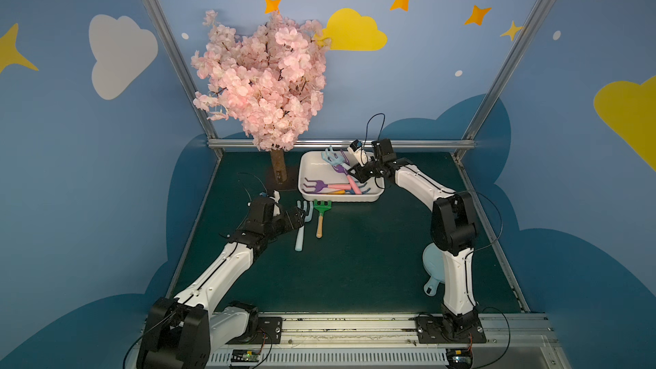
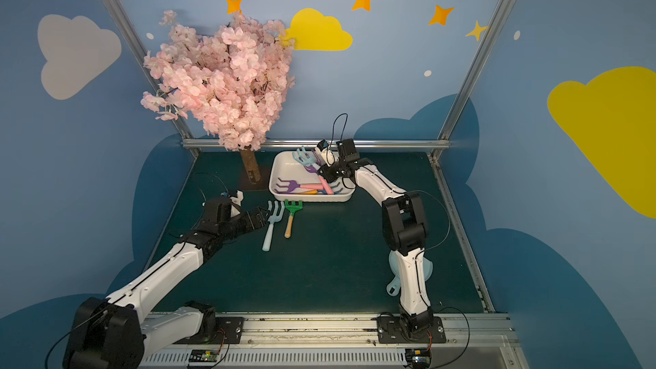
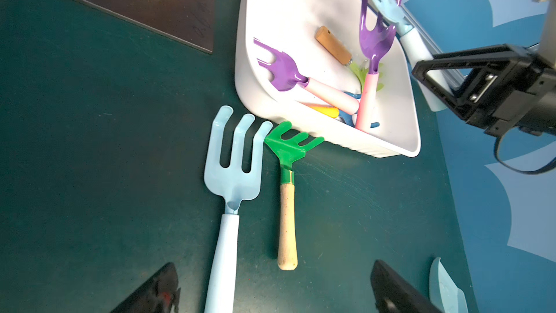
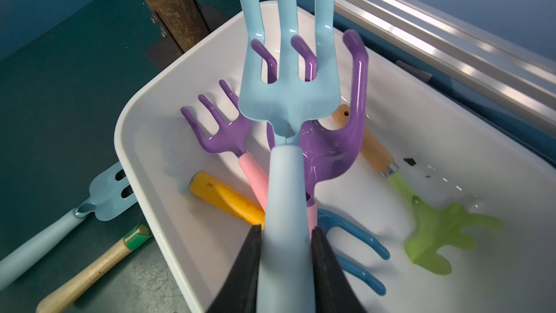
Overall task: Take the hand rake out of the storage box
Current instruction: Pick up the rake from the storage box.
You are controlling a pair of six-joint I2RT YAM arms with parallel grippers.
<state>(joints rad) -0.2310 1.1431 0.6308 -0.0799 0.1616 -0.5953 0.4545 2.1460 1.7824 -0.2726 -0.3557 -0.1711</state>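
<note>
Right wrist view: right hand (image 4: 285,233) clamped on the handle of the pale blue hand rake (image 4: 287,100), tines up over the storage box (image 4: 126,121); best lifted straight, clearing the purple rakes (image 4: 331,146); left hand (image 1: 301,215) gaping, empty, near the box.

Staged robot test booth (cartoon-sky walls (image 1: 426,76), aluminium frame (image 1: 340,143)).
</note>
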